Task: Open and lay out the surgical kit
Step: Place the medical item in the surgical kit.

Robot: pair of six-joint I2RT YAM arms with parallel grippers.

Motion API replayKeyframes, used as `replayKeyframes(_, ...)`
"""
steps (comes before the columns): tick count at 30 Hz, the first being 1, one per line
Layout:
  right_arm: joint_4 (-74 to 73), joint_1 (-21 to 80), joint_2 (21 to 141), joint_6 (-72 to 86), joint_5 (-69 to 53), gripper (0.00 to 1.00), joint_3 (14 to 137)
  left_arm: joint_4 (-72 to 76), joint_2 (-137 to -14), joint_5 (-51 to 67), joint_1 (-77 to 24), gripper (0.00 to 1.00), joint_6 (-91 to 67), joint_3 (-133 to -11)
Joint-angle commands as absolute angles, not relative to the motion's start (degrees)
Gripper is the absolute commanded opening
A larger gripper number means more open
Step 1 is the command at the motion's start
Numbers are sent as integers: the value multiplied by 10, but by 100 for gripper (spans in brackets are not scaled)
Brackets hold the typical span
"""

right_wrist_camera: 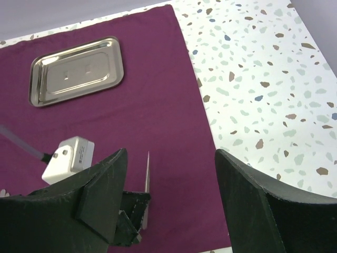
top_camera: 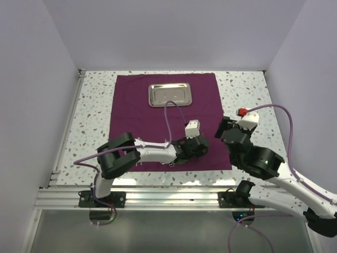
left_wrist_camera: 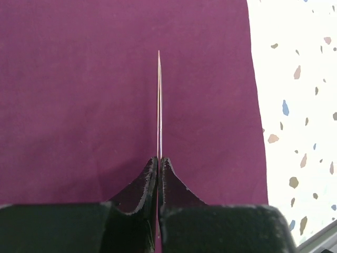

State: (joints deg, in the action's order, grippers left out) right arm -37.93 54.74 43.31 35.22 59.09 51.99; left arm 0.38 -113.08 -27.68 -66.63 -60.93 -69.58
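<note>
**Laying the tool down cleanly**

Your left gripper is clenched on a thin silver tool (seen edge-on, so I can't tell its kind). The tool points out over the cloth, near its right edge. The cloth lies flat on the table, with the tray empty on its far middle. Lower until the tool is nearly flat before letting go, well inside the edge. The right gripper hangs released nearby; I'd hold it clear.
</note>
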Motion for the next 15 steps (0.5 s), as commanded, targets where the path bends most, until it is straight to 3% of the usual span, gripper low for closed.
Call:
replayKeyframes(1, -375, 548, 420, 369, 619, 72, 514, 3, -1133, -332, -686, 0, -673, -724)
replayKeyframes(3, -371, 548, 421, 367, 619, 72, 512, 1, -1138, -344, -701, 31, -673, -736)
replayKeyframes(4, -371, 548, 423, 367, 620, 72, 512, 1, -1136, -348, -706, 66, -663, -742)
replayKeyframes(5, -372, 548, 424, 366, 620, 72, 512, 1, -1129, -361, -709, 80, -659, -744)
replayKeyframes(7, -375, 548, 425, 367, 621, 72, 513, -32, -1115, -378, -714, 99, -646, -751)
replayKeyframes(11, -379, 548, 417, 369, 624, 72, 512, -92, -1061, -453, -706, 99, -604, -766)
replayKeyframes(15, -375, 548, 411, 364, 621, 72, 507, -93, -1010, -441, -604, 99, -529, -749)
